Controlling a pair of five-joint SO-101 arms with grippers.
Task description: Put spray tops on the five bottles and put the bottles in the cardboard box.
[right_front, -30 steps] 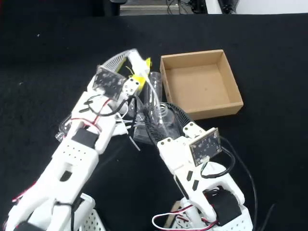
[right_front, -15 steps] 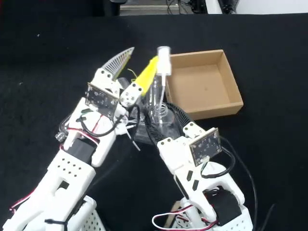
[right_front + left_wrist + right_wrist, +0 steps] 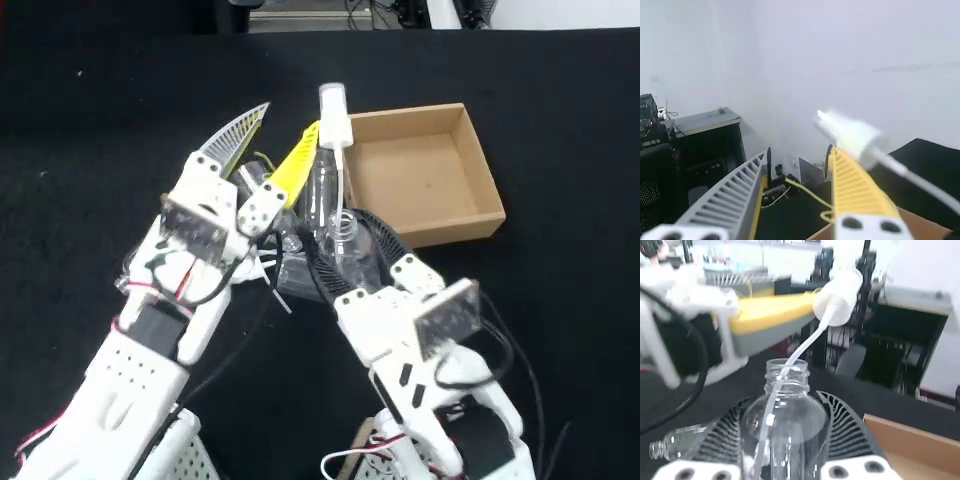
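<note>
While right jaws clamp a bottle point(image 3: 785, 425), spread left jaws touch its spray top point(image 3: 840, 295).

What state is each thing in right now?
upright bottle, uncapped, tube in its neck
spray top, raised, not seated
lying bottle, uncapped
cardboard box, empty
left fingers, open, one touching spray top
right fingers, shut on upright bottle

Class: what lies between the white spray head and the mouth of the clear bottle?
A thin white tube runs from the spray head down into the mouth of the bottle, seen in the right wrist view.
</note>
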